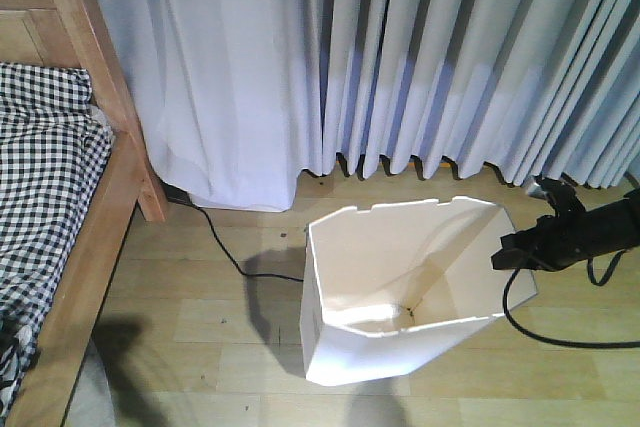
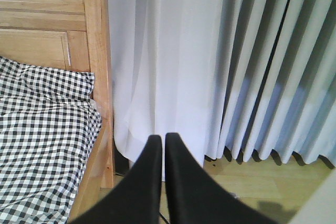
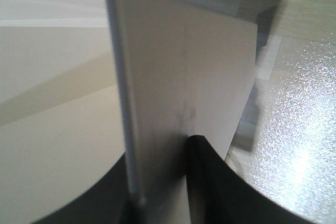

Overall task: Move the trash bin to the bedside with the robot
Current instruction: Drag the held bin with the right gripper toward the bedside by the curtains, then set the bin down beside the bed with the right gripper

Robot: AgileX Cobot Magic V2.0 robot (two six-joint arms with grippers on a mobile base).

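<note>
right tool [image 1: 507, 250] pinches the trash bin [image 1: 400, 297] wall at its right rim; looks clamped, though the wrist view is blurry. bin is held tilted off the floor [image 1: 200, 332], bed frame [image 1: 115, 182] apart to its left, so carry goes leftward. left tool [image 2: 160, 145] pressed together, empty

High front and lower left wrist views share the light wooden bed frame [image 1: 112, 87] and pale pleated curtain [image 1: 430, 47]; the right wrist view hugs the white plastic bin [image 3: 184, 77] wall.

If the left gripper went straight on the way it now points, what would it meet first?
Probably the white curtain, beside the bed post; the left gripper aims there with nothing between, though depth is unclear.
</note>
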